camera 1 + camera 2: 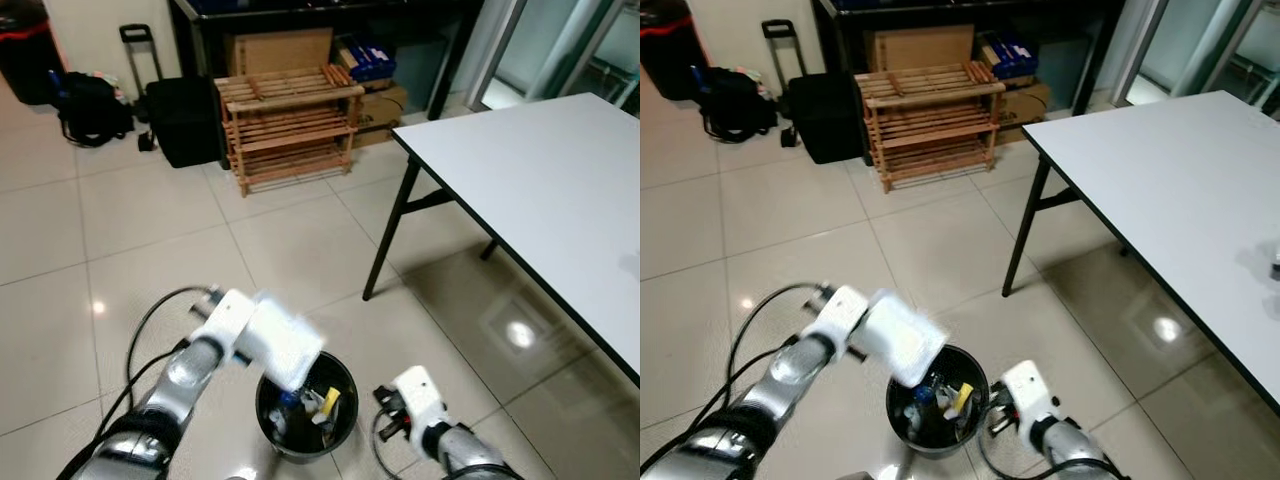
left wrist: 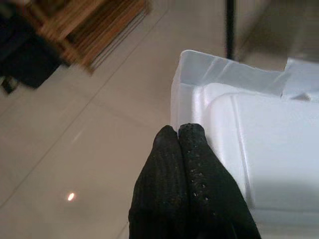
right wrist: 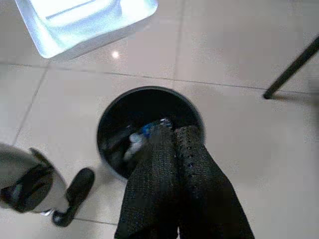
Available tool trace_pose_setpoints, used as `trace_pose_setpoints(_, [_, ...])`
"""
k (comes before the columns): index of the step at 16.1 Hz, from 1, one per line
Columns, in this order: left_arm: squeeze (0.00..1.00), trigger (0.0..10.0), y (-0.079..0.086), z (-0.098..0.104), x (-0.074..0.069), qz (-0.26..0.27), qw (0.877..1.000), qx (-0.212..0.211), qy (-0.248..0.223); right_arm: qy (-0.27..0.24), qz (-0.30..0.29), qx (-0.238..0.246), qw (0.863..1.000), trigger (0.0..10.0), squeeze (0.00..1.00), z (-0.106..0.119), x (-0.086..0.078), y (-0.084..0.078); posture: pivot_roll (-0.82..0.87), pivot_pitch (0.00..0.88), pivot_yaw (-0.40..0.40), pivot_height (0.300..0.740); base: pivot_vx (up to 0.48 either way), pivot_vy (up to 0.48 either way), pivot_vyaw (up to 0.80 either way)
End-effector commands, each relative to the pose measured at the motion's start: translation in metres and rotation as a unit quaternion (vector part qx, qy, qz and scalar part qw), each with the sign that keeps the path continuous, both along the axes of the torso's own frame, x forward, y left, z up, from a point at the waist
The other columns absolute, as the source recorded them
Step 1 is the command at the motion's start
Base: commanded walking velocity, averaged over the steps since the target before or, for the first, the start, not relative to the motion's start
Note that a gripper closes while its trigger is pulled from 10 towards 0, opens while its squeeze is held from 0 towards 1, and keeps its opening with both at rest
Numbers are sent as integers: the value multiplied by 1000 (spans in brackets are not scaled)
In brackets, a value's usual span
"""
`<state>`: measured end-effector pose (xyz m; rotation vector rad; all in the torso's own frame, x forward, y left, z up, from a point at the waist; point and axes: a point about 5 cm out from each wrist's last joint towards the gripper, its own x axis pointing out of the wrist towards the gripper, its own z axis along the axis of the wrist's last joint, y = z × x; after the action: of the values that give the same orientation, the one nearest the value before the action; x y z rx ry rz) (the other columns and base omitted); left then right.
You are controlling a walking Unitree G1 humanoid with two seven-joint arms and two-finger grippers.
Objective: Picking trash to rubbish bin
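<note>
A white foam container (image 1: pixel 285 340) hangs tilted over the far-left rim of a round black rubbish bin (image 1: pixel 346 383) on the tiled floor. My left gripper (image 2: pixel 178 130) has its fingers pressed together at the container's edge (image 2: pixel 259 149), holding it. Inside the bin lie several scraps, among them a yellow and a blue one (image 1: pixel 325 403). My right gripper (image 3: pixel 175 133) is shut with nothing in it, just right of the bin (image 3: pixel 107 124) and pointing at its opening. The foam container (image 3: pixel 84 20) also hangs above the bin in the right wrist view.
A white table (image 1: pixel 560 190) on black legs (image 1: pixel 392 230) stands to the right. Behind are a wooden shoe rack (image 1: pixel 290 125), a black suitcase (image 1: pixel 183 120), a backpack (image 1: pixel 90 105) and cardboard boxes. Open tile floor lies to the left and ahead.
</note>
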<state>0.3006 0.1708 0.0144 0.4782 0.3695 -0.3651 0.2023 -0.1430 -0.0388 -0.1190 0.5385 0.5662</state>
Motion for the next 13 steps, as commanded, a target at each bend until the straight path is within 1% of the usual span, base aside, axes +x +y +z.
trace_pose_setpoints(1, [188,10000,-8,1,1,-26,1000,0,2,-6,-16,1,1000,10000,0,4,2,-7,-44,97,-65,740,0,0,0])
trace_pose_setpoints(2, [475,10000,-16,5,5,-39,999,-17,-8,-7,-18,-1,1000,10000,0,5,1,-9,-46,95,-68,740,0,0,0])
trace_pose_setpoints(3, [953,10000,-19,8,7,-43,999,-24,-14,-7,-18,-1,1000,10000,0,5,0,-9,-45,95,-71,740,0,0,0])
trace_pose_setpoints(4, [1000,10000,-21,10,9,-45,999,-25,-19,-6,-18,-2,1000,10000,0,5,0,-9,-45,94,-71,740,0,0,0])
trace_pose_setpoints(9, [1000,10000,-20,19,16,-43,998,-35,-41,-6,-20,-1,1000,10000,0,7,1,-5,-42,87,-78,740,0,0,0])
trace_pose_setpoints(12, [1000,10000,-23,19,16,-45,997,-54,-37,-6,-20,-2,1000,10000,0,8,1,-6,-41,85,-81,740,0,0,0])
trace_pose_setpoints(13, [1000,10000,-25,14,12,-53,997,-52,-26,-6,-21,-3,1000,10000,0,8,1,-5,-41,84,-79,740,0,0,0])
